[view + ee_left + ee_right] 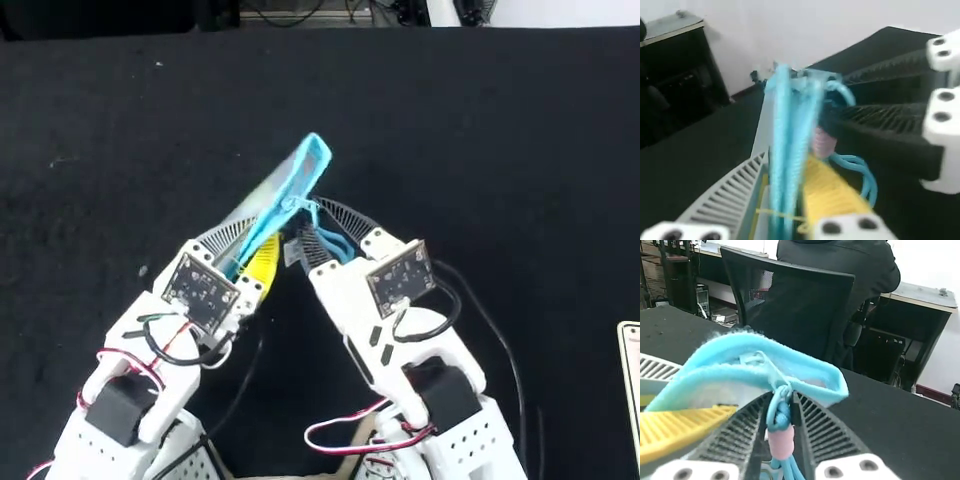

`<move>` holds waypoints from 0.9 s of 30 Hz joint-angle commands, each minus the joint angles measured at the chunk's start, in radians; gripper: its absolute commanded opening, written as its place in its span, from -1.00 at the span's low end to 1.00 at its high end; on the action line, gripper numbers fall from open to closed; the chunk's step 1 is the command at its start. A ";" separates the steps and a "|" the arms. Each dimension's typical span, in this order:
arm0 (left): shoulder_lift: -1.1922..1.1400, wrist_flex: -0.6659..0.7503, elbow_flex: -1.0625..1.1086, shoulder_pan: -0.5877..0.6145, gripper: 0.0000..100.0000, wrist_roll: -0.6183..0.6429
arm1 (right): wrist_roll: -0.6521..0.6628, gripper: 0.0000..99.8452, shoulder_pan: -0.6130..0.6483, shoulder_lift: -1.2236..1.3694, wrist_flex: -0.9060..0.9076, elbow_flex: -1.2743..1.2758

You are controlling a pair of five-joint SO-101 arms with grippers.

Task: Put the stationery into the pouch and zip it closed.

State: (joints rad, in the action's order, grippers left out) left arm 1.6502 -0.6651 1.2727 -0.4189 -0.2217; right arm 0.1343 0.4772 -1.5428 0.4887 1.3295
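A light blue pouch (pixel 293 185) is held up off the black table between both arms, tilted toward the back. My left gripper (pixel 265 228) is shut on the pouch's lower edge (pixel 787 150), with a white finger (pixel 725 195) on one side and a yellow finger (pixel 832 192) on the other. My right gripper (pixel 308 218), the one with black ribbed fingers (pixel 817 427), is shut on the blue zip cord (pixel 781 412) with its pink bead (pixel 781 442), right at the pouch (pixel 765 357). What is inside the pouch is hidden.
The black cloth-covered table (pixel 480 140) spreads out on all sides. A white card-like object (pixel 630 365) lies at the right edge. Cables (pixel 500 340) trail behind the right arm.
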 commanded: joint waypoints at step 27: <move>-0.008 -0.072 -0.061 -0.015 -0.94 -0.003 | 0.008 -0.74 0.012 -0.111 0.138 -0.050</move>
State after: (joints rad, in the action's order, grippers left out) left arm 1.6594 -0.7342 1.2559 -0.4327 -0.2217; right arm 0.1343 0.4787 -1.6303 0.6268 1.3295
